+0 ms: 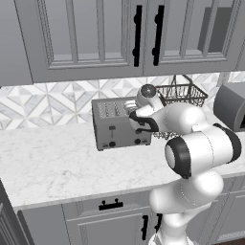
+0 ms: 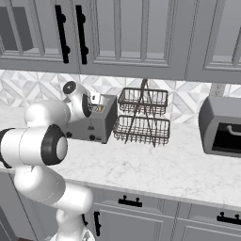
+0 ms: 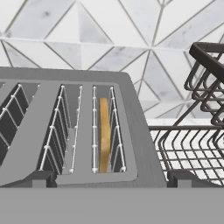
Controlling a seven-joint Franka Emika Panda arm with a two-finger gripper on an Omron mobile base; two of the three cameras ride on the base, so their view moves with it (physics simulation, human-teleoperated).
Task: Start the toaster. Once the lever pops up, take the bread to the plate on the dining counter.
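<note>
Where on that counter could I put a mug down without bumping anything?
The widest bare marble lies left of and in front of the toaster, out to the counter edge. Another open stretch runs in front of the wire basket rack, between it and the grey box appliance. Toaster, rack and robot arm crowd together.

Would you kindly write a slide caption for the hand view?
Open gripper above the toaster, the bread standing in its rightmost slot, beside a wire basket.
</note>
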